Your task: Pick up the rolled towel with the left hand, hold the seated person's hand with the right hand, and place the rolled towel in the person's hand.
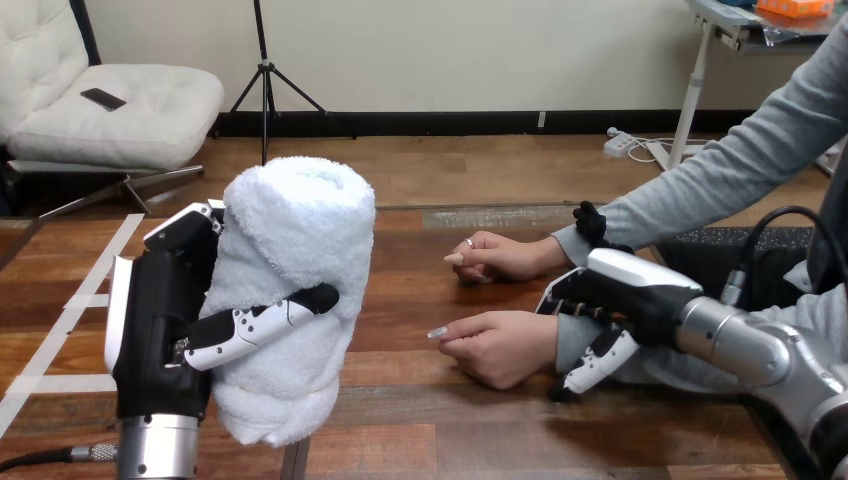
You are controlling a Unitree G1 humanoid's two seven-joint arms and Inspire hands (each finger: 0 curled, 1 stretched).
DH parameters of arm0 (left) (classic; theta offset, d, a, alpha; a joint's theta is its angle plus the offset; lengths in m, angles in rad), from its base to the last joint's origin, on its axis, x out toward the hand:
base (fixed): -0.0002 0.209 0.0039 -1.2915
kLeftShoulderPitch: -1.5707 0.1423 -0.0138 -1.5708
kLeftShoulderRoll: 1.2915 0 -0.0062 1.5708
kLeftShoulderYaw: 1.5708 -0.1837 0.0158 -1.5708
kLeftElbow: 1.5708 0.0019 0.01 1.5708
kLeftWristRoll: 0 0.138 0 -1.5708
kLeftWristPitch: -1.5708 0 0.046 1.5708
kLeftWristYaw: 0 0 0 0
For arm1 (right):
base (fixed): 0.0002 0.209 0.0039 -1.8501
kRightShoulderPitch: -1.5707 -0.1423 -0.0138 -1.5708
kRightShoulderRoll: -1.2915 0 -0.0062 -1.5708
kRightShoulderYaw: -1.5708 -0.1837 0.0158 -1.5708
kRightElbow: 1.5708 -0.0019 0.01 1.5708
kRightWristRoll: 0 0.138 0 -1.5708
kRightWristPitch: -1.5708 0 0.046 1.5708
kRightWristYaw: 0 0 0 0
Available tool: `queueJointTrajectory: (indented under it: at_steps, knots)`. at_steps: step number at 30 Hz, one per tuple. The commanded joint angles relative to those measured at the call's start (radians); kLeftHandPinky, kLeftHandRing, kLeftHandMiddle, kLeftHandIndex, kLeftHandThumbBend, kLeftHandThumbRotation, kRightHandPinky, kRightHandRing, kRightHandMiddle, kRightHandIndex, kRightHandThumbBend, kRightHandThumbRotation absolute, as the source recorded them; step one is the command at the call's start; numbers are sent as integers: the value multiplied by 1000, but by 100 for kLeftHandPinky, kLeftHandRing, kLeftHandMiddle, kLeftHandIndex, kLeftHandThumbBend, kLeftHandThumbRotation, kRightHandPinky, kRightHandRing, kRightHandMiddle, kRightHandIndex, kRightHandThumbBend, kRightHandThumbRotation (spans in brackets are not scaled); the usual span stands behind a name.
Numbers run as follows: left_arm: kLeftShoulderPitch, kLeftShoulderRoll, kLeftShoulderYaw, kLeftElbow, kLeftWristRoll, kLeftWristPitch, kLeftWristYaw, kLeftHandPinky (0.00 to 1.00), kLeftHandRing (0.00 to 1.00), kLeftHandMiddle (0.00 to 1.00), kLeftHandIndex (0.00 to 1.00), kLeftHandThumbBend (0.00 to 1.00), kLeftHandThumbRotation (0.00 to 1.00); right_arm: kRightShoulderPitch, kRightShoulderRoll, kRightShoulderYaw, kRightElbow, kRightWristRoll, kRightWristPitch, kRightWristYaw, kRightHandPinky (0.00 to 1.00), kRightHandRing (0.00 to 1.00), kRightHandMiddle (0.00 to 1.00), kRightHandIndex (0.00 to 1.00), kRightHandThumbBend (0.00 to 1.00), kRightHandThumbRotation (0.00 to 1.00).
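Observation:
My left hand (160, 320) holds the white rolled towel (295, 260) upright above the table's left part, its thumb curled across the roll's front and its fingers behind. The person's two hands rest on the wooden table (420, 300) at the right, fingertips pointing left. The nearer one (500, 345) lies loosely curled, and the farther one (505, 255) sits just behind it. My right hand (630, 285) is at the nearer hand's wrist, fingers and thumb still open around the grey sleeve. The towel is well apart from the person's hands.
White tape lines (70, 310) cross the table's left end. A dark mat (720, 240) lies at the table's right side behind my right arm. Bare wood lies between the towel and the person's hands.

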Motion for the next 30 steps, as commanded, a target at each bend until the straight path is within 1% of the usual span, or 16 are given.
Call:
queueJointTrajectory:
  at_steps: [1,7,12,15,19,30]
  knots:
    - [-69,5,3,-24,-6,-29,4,28,32,39,42,55,0,-57,3,9,-39,-11,-5,-27,47,53,57,60,98,20]
    - [-69,6,5,-23,-8,-30,4,28,32,38,42,55,0,-67,3,24,-35,-37,12,-19,46,52,57,59,99,20]
    - [-71,8,8,-16,-15,-35,-1,27,32,38,42,54,0,-72,-1,35,-26,-57,10,-24,45,50,56,58,99,19]
    - [-72,8,9,-13,-19,-37,-2,27,32,38,43,55,0,-76,-2,42,-19,-67,14,-20,44,49,56,58,100,20]
    - [-75,9,13,-7,-19,-45,0,27,32,38,43,55,0,-83,-2,52,-13,-82,35,-11,44,49,56,57,100,20]
    - [-80,12,17,15,-20,-65,-1,28,32,39,43,56,0,-89,-2,59,3,-89,58,-1,45,49,54,57,100,13]
